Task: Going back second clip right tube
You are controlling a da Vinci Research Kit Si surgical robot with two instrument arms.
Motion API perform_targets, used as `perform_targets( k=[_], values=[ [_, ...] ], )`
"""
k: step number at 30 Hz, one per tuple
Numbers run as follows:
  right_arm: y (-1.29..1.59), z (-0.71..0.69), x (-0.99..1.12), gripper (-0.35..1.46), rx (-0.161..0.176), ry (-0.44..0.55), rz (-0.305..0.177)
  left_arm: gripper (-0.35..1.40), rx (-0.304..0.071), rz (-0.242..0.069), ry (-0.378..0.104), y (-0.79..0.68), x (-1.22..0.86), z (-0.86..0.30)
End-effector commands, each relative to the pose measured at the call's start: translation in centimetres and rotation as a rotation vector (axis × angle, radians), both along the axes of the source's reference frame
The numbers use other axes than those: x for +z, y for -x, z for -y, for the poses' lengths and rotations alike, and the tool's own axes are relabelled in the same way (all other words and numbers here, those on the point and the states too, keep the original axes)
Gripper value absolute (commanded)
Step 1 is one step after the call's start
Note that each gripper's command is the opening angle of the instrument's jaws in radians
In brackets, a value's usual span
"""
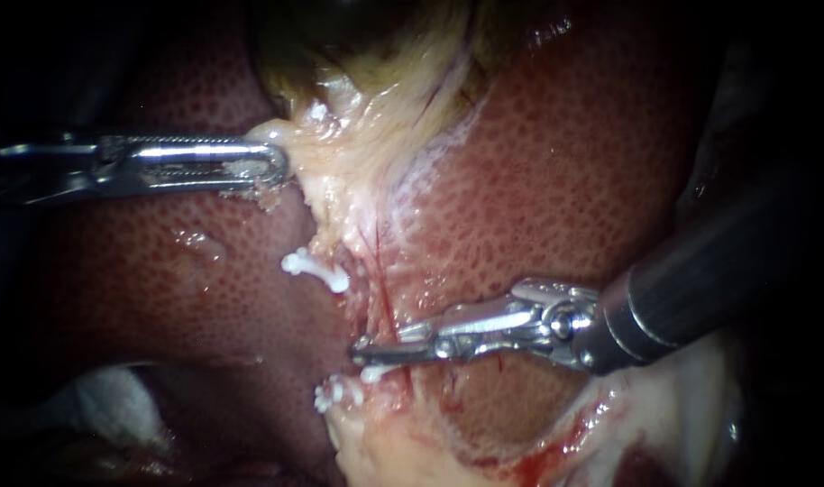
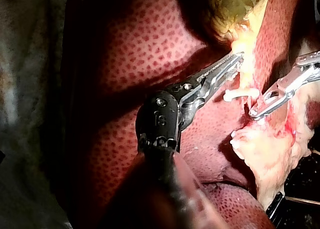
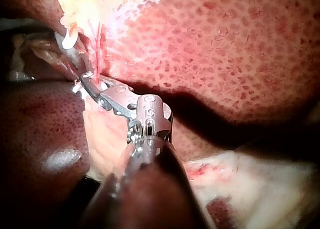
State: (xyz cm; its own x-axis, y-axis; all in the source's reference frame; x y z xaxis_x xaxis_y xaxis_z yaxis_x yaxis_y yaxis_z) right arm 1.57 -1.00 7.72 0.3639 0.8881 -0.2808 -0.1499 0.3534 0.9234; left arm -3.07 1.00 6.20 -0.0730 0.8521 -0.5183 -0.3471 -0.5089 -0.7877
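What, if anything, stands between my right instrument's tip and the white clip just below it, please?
Nothing visible does: the right instrument lies close beside the white clip, with no tissue fold or other clip between them.

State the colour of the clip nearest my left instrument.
White. The clip stands out best against the red liver in the endoscope view.

What the clip (image 1: 373, 372) sits on is lost in the pale tissue (image 1: 358, 207), and my right instrument (image 1: 365, 346) covers none of the upper clip. Right wrist view: that instrument's tip is visible beside the pale tissue. Endoscope's top edge cuts the gallbladder (image 1: 358, 36); my left instrument (image 1: 275, 164) shaft fades into dark.
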Motion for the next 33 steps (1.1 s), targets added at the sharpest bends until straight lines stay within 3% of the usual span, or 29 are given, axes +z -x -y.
perform_targets(
  k=[1, 11, 14, 17, 19, 22, 33],
  values=[
    [0.0, 0.01, 0.01, -0.35, 0.0, 0.0, 0.0, -0.35, 0.0, 0.0, 0.0, 0.0, 0.0, 0.0],
    [-0.01, 0.03, -0.01, -0.35, 0.003, -0.003, -0.015, -0.35, 0.0, 0.0, 0.0, 0.0, 0.0, 0.0],
    [-0.07, 0.02, -0.01, 0.2, -0.027, 0.163, -0.071, -0.35, 0.0, -0.001, 0.001, 0.0, 0.01, 0.01],
    [-0.15, -0.01, 0.02, 0.41, -0.038, 0.213, -0.08, -0.35, 0.0, -0.001, 0.001, 0.0, 0.01, 0.01],
    [-0.17, -0.02, 0.03, 0.45, -0.041, 0.236, -0.081, -0.35, 0.0, -0.001, 0.001, 0.0, 0.0, 0.01],
    [-0.19, -0.04, 0.05, 0.49, -0.013, 0.288, -0.056, -0.35, 0.0, -0.001, 0.001, 0.01, -0.01, 0.02],
    [-0.03, -0.16, 0.16, 0.49, -0.013, 0.322, -0.053, -0.35, 0.0, -0.001, 0.001, 0.0, -0.02, 0.03]
  ],
)
